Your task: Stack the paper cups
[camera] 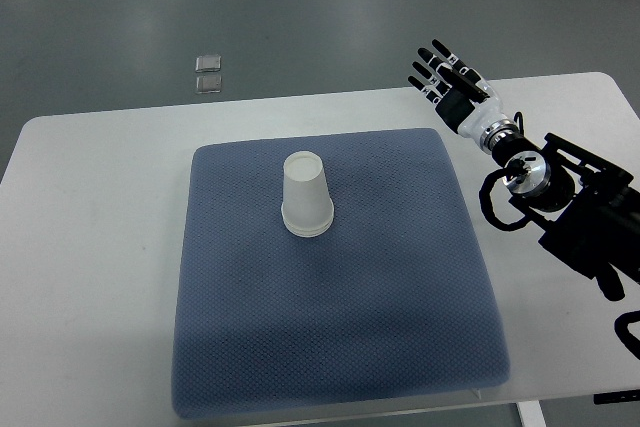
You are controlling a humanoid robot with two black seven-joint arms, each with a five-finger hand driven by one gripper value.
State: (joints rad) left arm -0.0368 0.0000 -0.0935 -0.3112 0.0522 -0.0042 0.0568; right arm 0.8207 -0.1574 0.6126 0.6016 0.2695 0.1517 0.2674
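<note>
- Seen from the top view, a white surface (90, 247) carries a blue-grey padded mat (340, 337) that covers most of its middle.
- On the mat, left of its centre and toward the far half, stands the paper cup stack (306, 195) — white, upside down, the narrow base up and the wide rim down on the fabric. A doubled edge shows at the rim, so more than one cup seems nested there; how many I cannot tell.
- The right robot hand (447, 75) comes in from the picture's right edge, its black arm links lying across the surface's right part. The hand itself sits past the mat's far right corner, at the far edge of the surface, well apart from the cups.
- Its fingers (428, 65) are stretched out and slightly fanned, pointing away toward the floor side — released, grasping nothing.
- Beyond the surface, on the grey floor (300, 7), lie two small clear square pieces (208, 73), one just behind the other.
</note>
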